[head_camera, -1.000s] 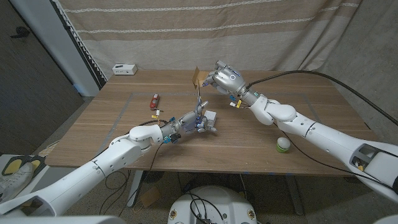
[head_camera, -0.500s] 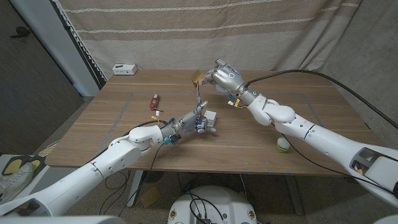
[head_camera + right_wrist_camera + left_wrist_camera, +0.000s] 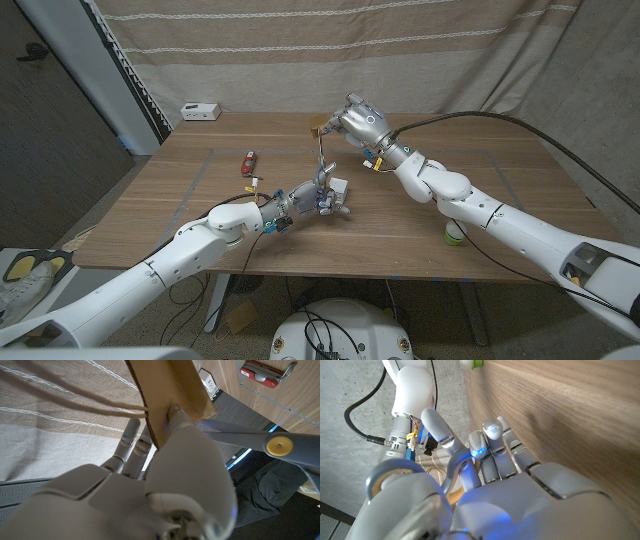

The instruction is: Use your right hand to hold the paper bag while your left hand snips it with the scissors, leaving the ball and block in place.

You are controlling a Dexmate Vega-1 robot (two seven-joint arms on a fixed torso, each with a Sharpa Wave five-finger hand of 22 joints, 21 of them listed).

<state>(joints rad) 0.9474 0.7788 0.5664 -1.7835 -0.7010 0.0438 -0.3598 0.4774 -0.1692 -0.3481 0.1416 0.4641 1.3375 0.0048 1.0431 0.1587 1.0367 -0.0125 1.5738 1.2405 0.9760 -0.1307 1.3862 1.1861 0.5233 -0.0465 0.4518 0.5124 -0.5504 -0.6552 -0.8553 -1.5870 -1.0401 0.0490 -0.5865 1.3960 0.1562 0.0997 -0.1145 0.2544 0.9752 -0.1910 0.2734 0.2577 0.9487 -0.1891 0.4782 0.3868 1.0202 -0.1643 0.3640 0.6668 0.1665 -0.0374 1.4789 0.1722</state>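
**Bag pinched in your right hand, scissors up in your left**

Landmark: the small white block (image 3: 340, 187) near the middle of the wooden table (image 3: 520, 200).

- Your right hand (image 3: 352, 122) is above and beyond the block, toward the curtain side. It pinches the brown paper bag (image 3: 321, 126), held clear of the tabletop. In the right wrist view the thumb presses the bag's flat brown panel (image 3: 170, 385) against the fingers (image 3: 131, 435) behind it, with the twine handles trailing off the panel.
- Your left hand (image 3: 312, 197) is just beside the block, on its left, fingers curled around the handles of the grey-bladed scissors (image 3: 321, 163). The blades point up from the hand toward the bag. In the right wrist view the blades and the yellow pivot (image 3: 279, 446) run right next to the thumb and the bag's edge; I cannot tell from the frames whether the blades touch the paper or how far apart they stand.
- Left wrist view: the scissor loop (image 3: 390, 477) sits around that hand's finger, fingers (image 3: 492, 442) bent in.
- White ball on a green base (image 3: 455, 232): well to the right of the block, near the table's front edge, under your right forearm.
- Red and black pocket tool (image 3: 248, 161): on the table left of the block, farther back.
- White box (image 3: 201, 111): far back-left corner, well apart from the block.
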